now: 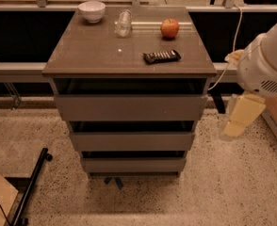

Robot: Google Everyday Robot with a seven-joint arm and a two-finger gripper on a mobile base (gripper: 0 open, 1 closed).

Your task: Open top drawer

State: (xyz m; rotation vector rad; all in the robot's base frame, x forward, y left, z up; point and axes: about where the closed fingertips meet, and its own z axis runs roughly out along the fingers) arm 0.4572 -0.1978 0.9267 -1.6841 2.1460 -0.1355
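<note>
The top drawer (129, 107) is the widest of three in the grey-brown cabinet, with a plain flat front and no handle. A dark gap shows between its front and the cabinet top (96, 55). My white arm (265, 60) comes in from the right edge. My gripper (240, 119), cream-coloured, hangs below the arm to the right of the cabinet. It is level with the top drawer's right end and apart from it.
On the cabinet top stand a white bowl (92, 10), a glass (123, 22), a red apple (169, 28) and a dark bar-shaped packet (161, 56). Two narrower drawers (131, 141) sit below. A black pole (32, 185) lies on the speckled floor at left.
</note>
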